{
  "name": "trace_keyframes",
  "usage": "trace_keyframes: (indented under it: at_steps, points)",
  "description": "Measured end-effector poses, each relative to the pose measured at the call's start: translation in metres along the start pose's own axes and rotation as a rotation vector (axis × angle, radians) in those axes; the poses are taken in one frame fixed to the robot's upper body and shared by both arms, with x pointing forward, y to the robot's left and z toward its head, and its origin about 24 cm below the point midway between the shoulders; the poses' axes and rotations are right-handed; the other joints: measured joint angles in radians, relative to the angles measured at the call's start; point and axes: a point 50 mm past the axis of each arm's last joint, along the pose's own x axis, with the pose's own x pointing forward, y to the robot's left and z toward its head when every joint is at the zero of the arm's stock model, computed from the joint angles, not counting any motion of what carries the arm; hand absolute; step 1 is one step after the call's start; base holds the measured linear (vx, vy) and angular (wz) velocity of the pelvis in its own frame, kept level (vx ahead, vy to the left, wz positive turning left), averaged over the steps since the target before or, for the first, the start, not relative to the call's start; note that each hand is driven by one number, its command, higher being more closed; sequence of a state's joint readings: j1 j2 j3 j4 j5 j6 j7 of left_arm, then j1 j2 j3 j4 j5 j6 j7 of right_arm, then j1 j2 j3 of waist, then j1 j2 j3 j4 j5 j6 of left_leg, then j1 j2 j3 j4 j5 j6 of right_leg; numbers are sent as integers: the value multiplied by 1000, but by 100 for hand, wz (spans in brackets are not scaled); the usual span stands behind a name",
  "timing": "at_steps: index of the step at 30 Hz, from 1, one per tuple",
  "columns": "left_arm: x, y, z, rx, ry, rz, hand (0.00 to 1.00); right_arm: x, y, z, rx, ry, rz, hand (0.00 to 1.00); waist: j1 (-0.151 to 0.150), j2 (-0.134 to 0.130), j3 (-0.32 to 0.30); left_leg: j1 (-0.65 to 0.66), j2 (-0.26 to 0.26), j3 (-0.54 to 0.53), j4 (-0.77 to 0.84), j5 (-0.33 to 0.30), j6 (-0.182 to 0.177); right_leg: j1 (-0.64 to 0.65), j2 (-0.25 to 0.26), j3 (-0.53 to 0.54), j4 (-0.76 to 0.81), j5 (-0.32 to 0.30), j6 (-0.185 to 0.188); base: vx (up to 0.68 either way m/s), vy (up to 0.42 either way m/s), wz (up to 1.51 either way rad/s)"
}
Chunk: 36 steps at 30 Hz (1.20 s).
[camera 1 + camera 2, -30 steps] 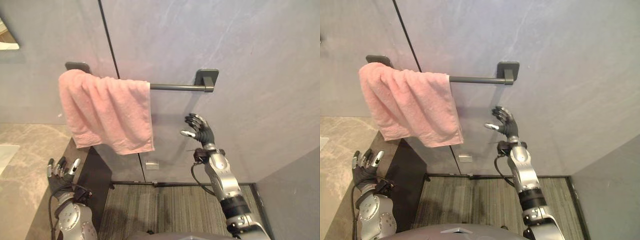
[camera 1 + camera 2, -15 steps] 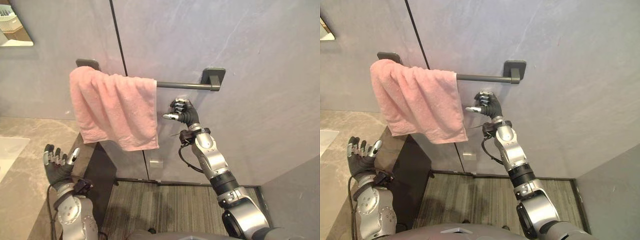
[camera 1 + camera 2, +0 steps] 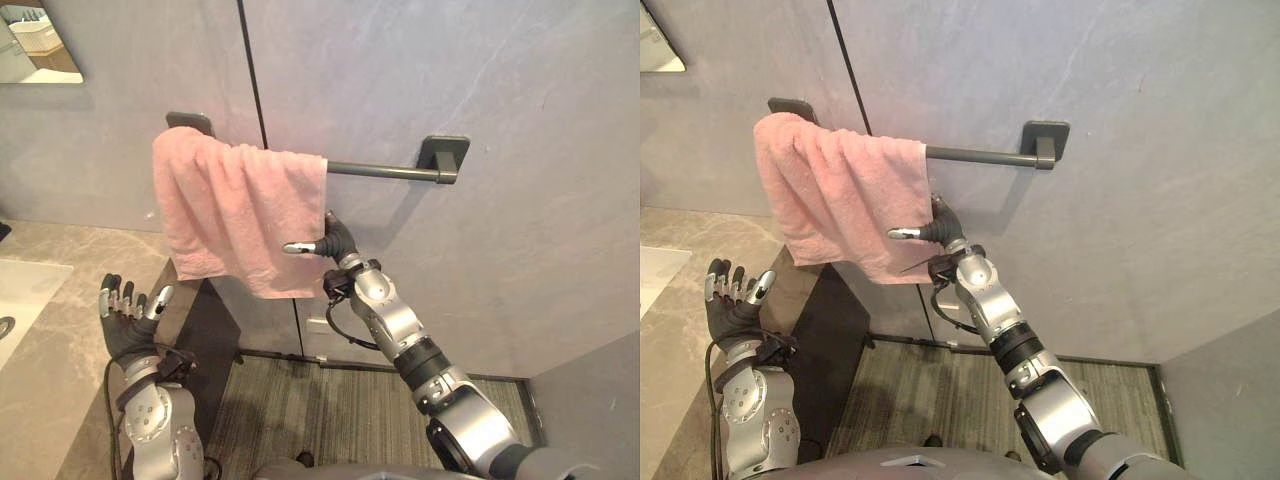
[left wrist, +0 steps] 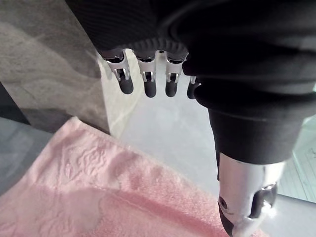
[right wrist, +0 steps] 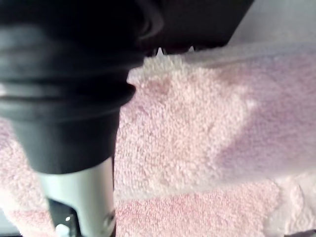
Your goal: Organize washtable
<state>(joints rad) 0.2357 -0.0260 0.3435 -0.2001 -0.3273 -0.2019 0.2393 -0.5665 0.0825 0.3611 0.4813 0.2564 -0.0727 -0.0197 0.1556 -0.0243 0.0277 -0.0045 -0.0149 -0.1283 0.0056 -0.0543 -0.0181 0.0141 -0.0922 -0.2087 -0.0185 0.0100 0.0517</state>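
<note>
Towel bar: carrying the pink towel, which is hanging bunched at its left end.
Right hand: meeting the towel's right edge, thumb across the front, fingers hidden behind; grip cannot be told.
Next move, probably: pinching and spreading it rightward.
Left hand: hovering open, holding nothing.

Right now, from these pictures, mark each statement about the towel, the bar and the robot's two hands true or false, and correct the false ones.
1. The pink towel hangs over the dark bar. True.
2. The towel covers the bar's right end. False: it is bunched at the left end, and the right end is bare.
3. The right hand is at the towel's right edge. True.
4. The left hand grips the towel. False: it is open, lower down and apart from the towel.
</note>
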Motion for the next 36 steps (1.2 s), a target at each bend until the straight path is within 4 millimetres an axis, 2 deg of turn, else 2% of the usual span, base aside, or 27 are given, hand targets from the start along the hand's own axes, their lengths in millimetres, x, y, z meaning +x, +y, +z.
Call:
trace_keyframes:
  at_steps: [1,3,8,19,29,36]
  points:
    - [0,0,0,0,0,1,0,1,1,1,0,-3,4,100,0,0,6,1,0,0,0,0,0,1,0,0,0,0,0,0,0,0]
    - [0,-1,-1,-2,3,1,0,2,6,2,-2,-7,20,100,2,-3,24,3,0,0,-2,0,0,3,0,0,-1,0,0,0,0,0]
    - [-2,-6,-3,-10,13,-18,0,2,12,2,-3,-5,36,100,17,-3,24,3,0,-1,-4,0,0,3,0,0,-3,0,0,12,0,0]
    - [-2,-6,-3,-10,13,-15,0,2,9,2,-1,-6,11,100,17,-4,24,11,1,3,-13,0,0,4,-1,4,-3,0,0,0,0,0]
    - [-2,-6,-2,-8,12,-15,0,1,-3,5,18,-23,-37,100,7,-7,26,12,1,23,-13,-2,2,0,-1,20,-7,0,0,4,1,-5]
    - [0,-9,-1,18,-4,-34,0,-15,-22,5,41,-54,-105,100,-12,-7,26,12,1,59,5,-20,6,-7,-1,55,-7,3,5,11,10,-14]
